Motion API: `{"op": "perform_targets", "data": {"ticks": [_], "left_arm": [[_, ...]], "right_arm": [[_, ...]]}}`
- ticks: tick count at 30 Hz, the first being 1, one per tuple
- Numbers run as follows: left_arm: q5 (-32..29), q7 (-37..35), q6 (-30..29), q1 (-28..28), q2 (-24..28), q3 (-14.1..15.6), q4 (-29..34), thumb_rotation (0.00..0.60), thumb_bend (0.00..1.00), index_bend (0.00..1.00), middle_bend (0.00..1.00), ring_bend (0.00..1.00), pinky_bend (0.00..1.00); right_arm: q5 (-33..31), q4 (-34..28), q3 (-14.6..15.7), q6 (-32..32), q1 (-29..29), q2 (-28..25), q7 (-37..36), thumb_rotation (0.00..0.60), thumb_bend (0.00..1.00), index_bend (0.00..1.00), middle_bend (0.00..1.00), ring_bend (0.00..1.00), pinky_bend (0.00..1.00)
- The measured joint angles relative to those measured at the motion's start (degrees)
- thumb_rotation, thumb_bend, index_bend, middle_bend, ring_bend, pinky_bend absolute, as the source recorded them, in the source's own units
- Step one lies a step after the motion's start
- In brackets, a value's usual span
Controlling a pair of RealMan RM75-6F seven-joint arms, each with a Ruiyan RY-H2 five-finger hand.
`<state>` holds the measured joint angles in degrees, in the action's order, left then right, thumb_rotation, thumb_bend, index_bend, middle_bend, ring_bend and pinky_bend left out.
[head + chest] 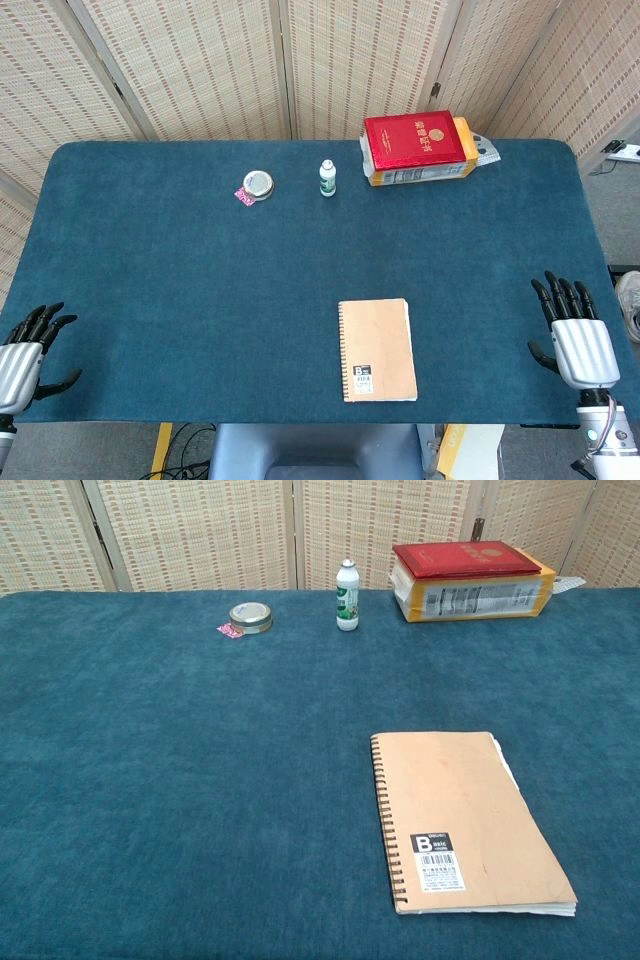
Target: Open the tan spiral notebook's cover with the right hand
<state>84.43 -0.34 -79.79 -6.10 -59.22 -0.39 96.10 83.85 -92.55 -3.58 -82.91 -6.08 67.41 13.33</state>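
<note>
At the near edge of the blue desk (200, 300) lies the tan spiral notebook (378, 350), flat and closed, spiral binding on its left side, free edge facing right. That layout looks made for the task: the loose edge of the cover sits on the side nearest the right hand (578, 340), so a reach in from the right should be able to catch it and swing it over the spiral.

And the right hand is well apart from the notebook, parked at the desk's right edge, back of the hand up, fingers (565, 297) extended and slightly spread, holding nothing, touching nothing. Over on the far side, the left hand (25, 345) waits at the left edge, fingers apart, empty as well.

Along the back of the desk, clear of the action: a small round tin (257, 184), a little white bottle (327, 179), and a red book (418, 140) on a yellow package (475, 597). The cover is not yet lifted.
</note>
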Motion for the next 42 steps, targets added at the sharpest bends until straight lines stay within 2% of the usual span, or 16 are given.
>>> {"op": "perform_targets", "data": {"ticks": [14, 19, 23, 28, 36, 42], "left_arm": [[0.7, 0.2, -1.3, 0.7, 0.3, 0.3, 0.7, 0.6, 0.24, 0.21, 0.1, 0.03, 0.17], [-1.4, 1.7, -2.5, 1.2, -0.2, -0.6, 0.5, 0.6, 0.24, 0.21, 0.1, 0.03, 0.17], [-5.6, 6.9, -3.2, 1.5, -1.6, -2.3, 0.5, 0.6, 0.24, 0.21, 0.1, 0.04, 0.18], [-8.3, 8.0, -3.9, 1.8, -2.3, -3.6, 0.6, 0.6, 0.24, 0.21, 0.1, 0.04, 0.17], [-10.1, 11.5, -6.4, 2.5, -3.6, -5.0, 0.6, 0.6, 0.24, 0.21, 0.1, 0.04, 0.18], [-9.9, 11.6, -6.0, 2.5, -3.7, -4.9, 0.5, 0.6, 0.24, 0.21, 0.1, 0.04, 0.18]], "right_arm": [[0.7, 0.4, 1.3, 2.9, -1.1, 1.0, 1.6, 0.6, 0.27, 0.0, 0.0, 0.0, 0.0], [2.2, 2.3, 2.3, 6.5, -2.8, 2.5, 0.5, 0.6, 0.28, 0.0, 0.0, 0.0, 0.0], [5.4, 7.2, 3.4, 8.4, -4.7, 6.2, -1.3, 0.6, 0.34, 0.0, 0.0, 0.0, 0.0], [11.0, 16.3, 5.0, 8.1, -6.7, 12.2, -7.9, 0.6, 0.41, 0.0, 0.0, 0.0, 0.0], [18.0, 30.5, 7.5, 2.6, -8.3, 20.9, -19.5, 0.6, 0.38, 0.0, 0.0, 0.0, 0.0], [19.7, 36.8, 8.8, 0.3, -8.8, 25.4, -24.6, 0.6, 0.33, 0.0, 0.0, 0.0, 0.0]]}}
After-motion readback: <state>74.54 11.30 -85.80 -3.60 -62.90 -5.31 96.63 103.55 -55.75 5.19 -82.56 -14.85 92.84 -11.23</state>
